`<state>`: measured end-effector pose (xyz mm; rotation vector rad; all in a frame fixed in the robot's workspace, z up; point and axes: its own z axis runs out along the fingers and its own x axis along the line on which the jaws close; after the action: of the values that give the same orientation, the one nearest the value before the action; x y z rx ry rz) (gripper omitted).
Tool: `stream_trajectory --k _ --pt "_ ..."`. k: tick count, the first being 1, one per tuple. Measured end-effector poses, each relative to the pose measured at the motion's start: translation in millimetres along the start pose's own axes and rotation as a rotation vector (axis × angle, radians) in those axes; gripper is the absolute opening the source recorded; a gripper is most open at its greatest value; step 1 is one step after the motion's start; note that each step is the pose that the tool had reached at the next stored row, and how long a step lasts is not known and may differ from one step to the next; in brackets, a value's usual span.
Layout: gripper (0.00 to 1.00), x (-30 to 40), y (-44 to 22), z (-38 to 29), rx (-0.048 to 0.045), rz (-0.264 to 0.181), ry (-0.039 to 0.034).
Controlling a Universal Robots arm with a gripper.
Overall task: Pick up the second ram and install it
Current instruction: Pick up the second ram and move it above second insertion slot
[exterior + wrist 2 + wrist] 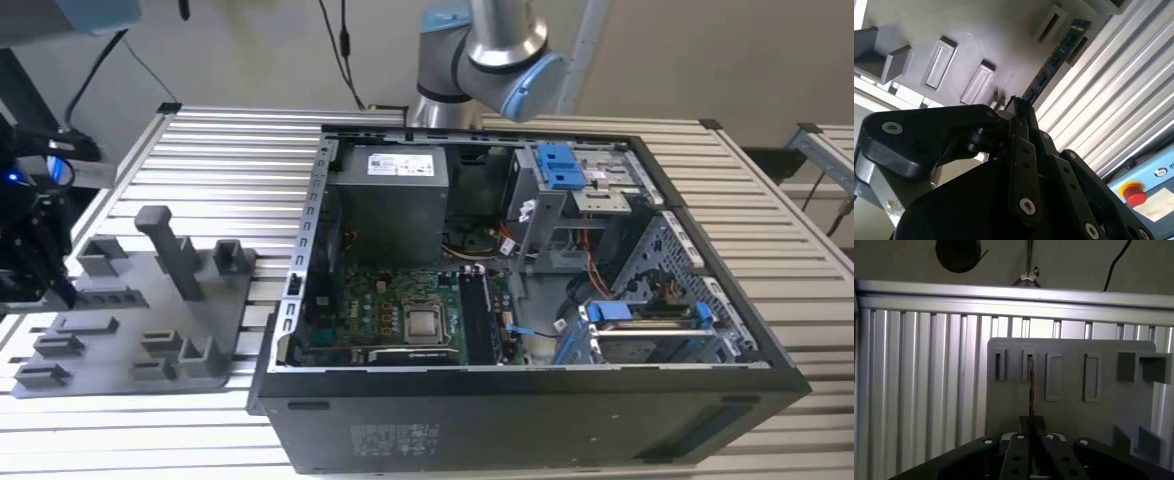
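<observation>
In both wrist views the second ram (1030,385) (1056,55) shows edge-on as a thin dark green stick, reaching away from my gripper over the grey fixture plate (1104,415) (1004,30). My gripper (1031,426) (1018,106) is shut on the stick's near end, one black finger pressed on each side. The stick's far end lies at a narrow slot in the plate; I cannot tell whether it still rests in that slot. In the exterior view the gripper (34,265) hangs dark at the far left, over the plate's (147,335) left side.
An open computer case (694,400) lies on the slatted aluminium table (227,150), to the exterior view's right of the plate. Its motherboard (400,320) is exposed, with dark memory slots (481,320) beside the processor. Upright posts (167,250) rise from the plate. A red stop button (1131,192) sits nearby.
</observation>
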<state>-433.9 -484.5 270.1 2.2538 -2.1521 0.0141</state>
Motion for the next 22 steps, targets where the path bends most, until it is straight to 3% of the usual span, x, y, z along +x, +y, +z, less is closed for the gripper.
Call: stream_trajectory --k 22 --pt "0.14 0.5 1.1 -32.6 0.0079 0.000 0.0004"
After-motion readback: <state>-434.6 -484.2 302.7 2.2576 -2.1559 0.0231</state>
